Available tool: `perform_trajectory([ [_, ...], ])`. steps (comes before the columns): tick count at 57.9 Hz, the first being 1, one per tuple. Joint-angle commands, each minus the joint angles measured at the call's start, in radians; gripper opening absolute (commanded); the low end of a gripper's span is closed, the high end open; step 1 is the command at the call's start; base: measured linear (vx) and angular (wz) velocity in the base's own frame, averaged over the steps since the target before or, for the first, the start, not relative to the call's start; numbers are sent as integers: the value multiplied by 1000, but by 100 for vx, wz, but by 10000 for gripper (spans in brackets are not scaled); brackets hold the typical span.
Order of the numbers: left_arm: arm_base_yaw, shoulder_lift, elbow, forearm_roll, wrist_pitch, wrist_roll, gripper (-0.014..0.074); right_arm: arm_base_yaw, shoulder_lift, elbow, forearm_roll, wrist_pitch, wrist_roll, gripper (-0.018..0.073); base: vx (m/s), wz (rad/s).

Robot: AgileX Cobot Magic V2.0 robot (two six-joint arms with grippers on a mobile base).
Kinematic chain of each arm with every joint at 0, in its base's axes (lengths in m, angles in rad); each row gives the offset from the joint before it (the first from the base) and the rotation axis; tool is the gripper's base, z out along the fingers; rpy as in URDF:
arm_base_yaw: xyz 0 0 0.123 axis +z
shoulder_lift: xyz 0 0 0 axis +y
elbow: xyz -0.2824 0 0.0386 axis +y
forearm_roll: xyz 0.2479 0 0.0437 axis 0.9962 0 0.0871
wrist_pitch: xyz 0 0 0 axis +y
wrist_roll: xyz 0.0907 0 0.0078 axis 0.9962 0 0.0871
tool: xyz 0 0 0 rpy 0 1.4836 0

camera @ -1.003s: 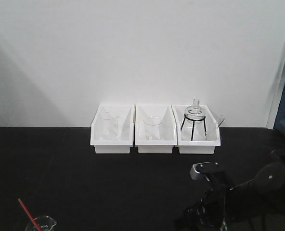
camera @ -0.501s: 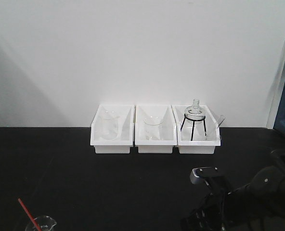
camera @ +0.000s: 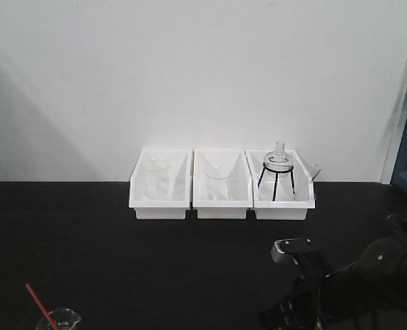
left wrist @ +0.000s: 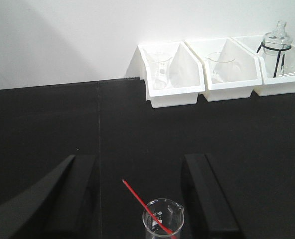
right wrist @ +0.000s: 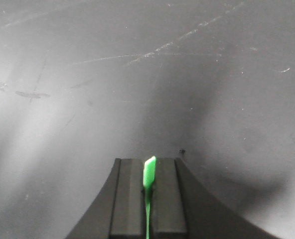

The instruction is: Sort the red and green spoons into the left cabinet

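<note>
Presently the right gripper (right wrist: 147, 179) is closed flat on the green spoon (right wrist: 149, 168). Its slim shaft runs up the seam between the two black pads, and its broader, flattened end projects just past the fingertips. Whether that end is the bowl or the handle tip cannot be determined. Below it lies only the black table (right wrist: 137, 74), matt, with fine pale scratches. The left gripper (left wrist: 139, 164) stands wide apart and holds nothing. Its jaws sit well short of a small clear glass beaker (left wrist: 162, 221) in which the red spoon (left wrist: 140, 196) leans, handle slanting up and out over the rim. The left cabinet, the leftmost white bin, is in view.

Risks noted. The green spoon is thin, smooth plastic held along a narrow line. In my judgement a quick swing toward the cabinet could let it pivot or slide out between the pads. With the destination in sight, the carry can be checked against obstacles. The red spoon rests in a light, round-walled beaker, so a pull along the slant, or a finger brushing the glass, could tip it onto the hard surface.

Further back, three white plastic bins (camera: 161, 199), glossy with sloped walls, sit side by side against the wall. Two hold clear beakers and the third a round glass flask (camera: 280, 161) on a black wire tripod. All of it is fragile, and apart from both grippers.
</note>
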Motion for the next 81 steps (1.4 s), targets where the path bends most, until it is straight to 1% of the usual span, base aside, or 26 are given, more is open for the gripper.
perform_trajectory([
  [1, -1, -1, -36, -8, -82, -34, 506, -3, -76, -31, 20, -31, -3, -4, 0, 0],
  [8, -1, -1, -36, -8, -82, -57, 506, -3, -125, -31, 20, -41, -3, -4, 0, 0],
  [15, -1, -1, -36, -8, -78, -59, 506, -3, -183, -31, 20, -45, -3, -4, 0, 0],
  [18, -1, -1, -37, -11, -70, -79, 506, -3, -210, -31, 20, -46, -4, -4, 0, 0],
  [28, -1, -1, -37, -88, -8, -248, 506, -3, -298, -31, 14, -47, -5, -4, 0, 0],
  [35, -1, 19, -37, -86, 20, -367, 506, -3, -346, -31, 1, -47, -5, -4, 0, 0],
  [38, -1, 38, -37, -85, 18, -393, 506, -3, -361, -31, -7, -47, -5, -4, 0, 0],
  [45, -1, 134, -37, -88, -29, -433, 506, -3, -386, -31, -18, -46, -5, -4, 0, 0],
  [50, -1, 220, -37, -94, -104, -502, 506, -3, -392, -30, -18, -43, -5, -4, 0, 0],
  [54, -1, 291, -37, -116, -169, -545, 506, -3, -392, -30, -17, -38, -5, -4, 0, 0],
  [62, -1, 413, -40, -122, -271, -552, 506, -3, -392, -30, -18, -34, -5, -4, 0, 0],
  [76, 2, 593, -91, -113, -282, -550, 506, -4, -392, -30, -23, -30, -5, -4, 0, 0],
  [81, 2, 643, -112, -97, -317, -542, 506, -4, -392, -30, -27, -30, -5, -4, 0, 0],
])
